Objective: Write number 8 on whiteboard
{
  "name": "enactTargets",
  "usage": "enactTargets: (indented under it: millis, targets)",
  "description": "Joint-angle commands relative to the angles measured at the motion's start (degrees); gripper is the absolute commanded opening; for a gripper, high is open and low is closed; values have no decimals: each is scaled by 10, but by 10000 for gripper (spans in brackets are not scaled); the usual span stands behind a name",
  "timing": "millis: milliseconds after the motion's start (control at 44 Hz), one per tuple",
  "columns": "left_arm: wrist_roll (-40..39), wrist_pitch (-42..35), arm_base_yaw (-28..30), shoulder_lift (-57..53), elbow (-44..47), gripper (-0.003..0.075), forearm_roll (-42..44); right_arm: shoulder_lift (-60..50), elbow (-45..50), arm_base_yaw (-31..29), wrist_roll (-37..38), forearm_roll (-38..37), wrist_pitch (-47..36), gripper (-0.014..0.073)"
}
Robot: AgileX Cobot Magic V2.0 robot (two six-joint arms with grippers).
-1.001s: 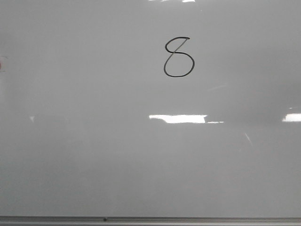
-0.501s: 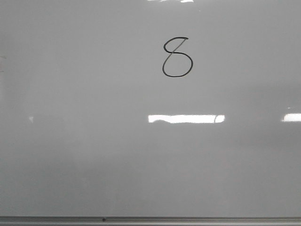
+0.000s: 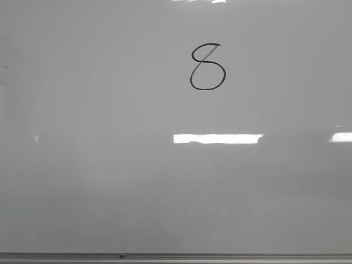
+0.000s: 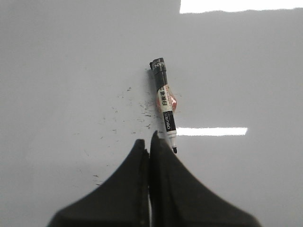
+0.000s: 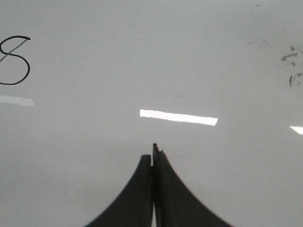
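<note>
Now, figure: my thin black hand-drawn number 8 [image 3: 208, 67] stands finished on the glossy pale grey whiteboard [image 3: 110, 192].
Marker: the black-and-white pen [image 4: 164, 105] lies loose just beyond my left gripper [image 4: 149, 142], its long axis running away from the tips.
Nearer arm: left; my right gripper [image 5: 153, 153] hangs well apart from the 8.
Jaws: both pressed together, pinching nothing.

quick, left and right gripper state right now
Left gripper: closed, holding nothing; the marker lies loose on the whiteboard.
Right gripper: closed, empty.

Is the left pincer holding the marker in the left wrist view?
No. The left pincer is shut and empty, while the marker lies uncapped on the whiteboard just beyond its tips.
</note>
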Motion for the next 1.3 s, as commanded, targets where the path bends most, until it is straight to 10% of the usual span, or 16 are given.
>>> enactTargets:
  millis: [0, 1274]
  targets:
    - [-4, -47, 1, -12, 1, -19, -1, -10, -2, -15, -5, 1, -58, -116]
    - [-4, -47, 1, -12, 1, -19, -1, -10, -2, -22, 14, 41, -87, -116]
